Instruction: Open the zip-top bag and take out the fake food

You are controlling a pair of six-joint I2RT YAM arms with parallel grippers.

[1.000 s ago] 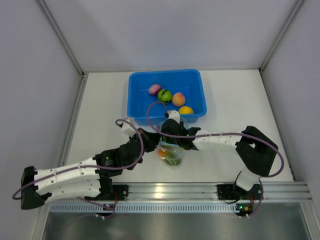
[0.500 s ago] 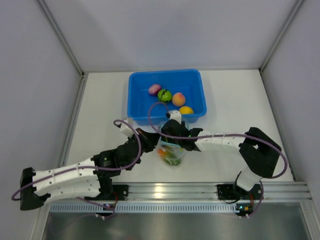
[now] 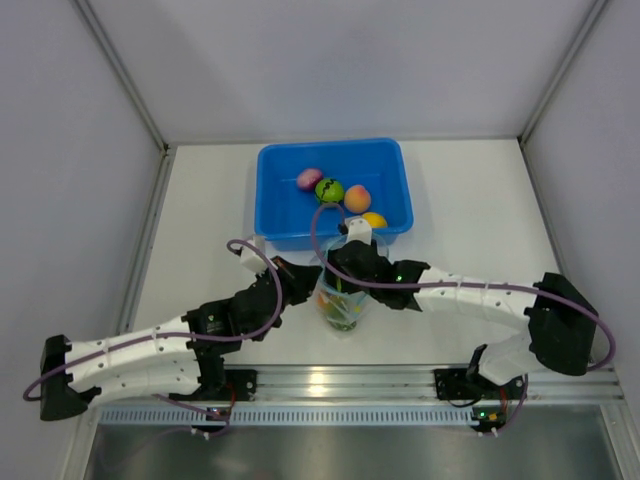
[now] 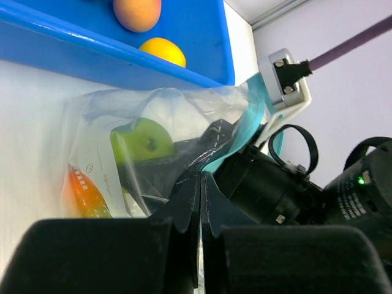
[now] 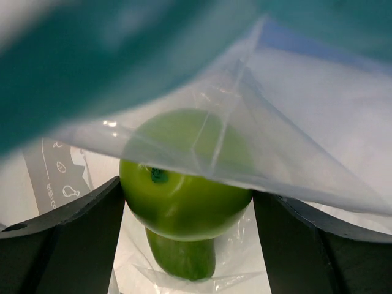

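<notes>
1. Left claw (image 4: pixel 200 190) reaches in from the near left and is pinched tight on a fold of the zip-top bag (image 4: pixel 98 122), just beside the teal zipper strip (image 4: pixel 251 122).
2. The bag stands on the white worktop (image 3: pixel 200 200) near the middle, just in front of the blue tub (image 3: pixel 275 215). Its mouth is spread open.
3. Through the clear plastic, the left wrist view shows a red-yellow fruit (image 4: pixel 82 193) low on the left. A lime green fruit (image 4: pixel 144 139) sits higher, to its right.
4. The right claw (image 5: pixel 187 188) is pushed into the bag's mouth, its arm coming from the near right. Its fingers (image 5: pixel 61 239) stand wide, one on each side of the lime green fruit, and both touch its sides.
5. The tub lies on the far side of the bag. It holds four fruits, from left to right: a purple-pink fruit (image 3: pixel 309 178), a dark green striped fruit (image 3: pixel 329 189), a peach-orange fruit (image 3: pixel 357 197) and a yellow fruit (image 3: pixel 374 220) against the near wall.
</notes>
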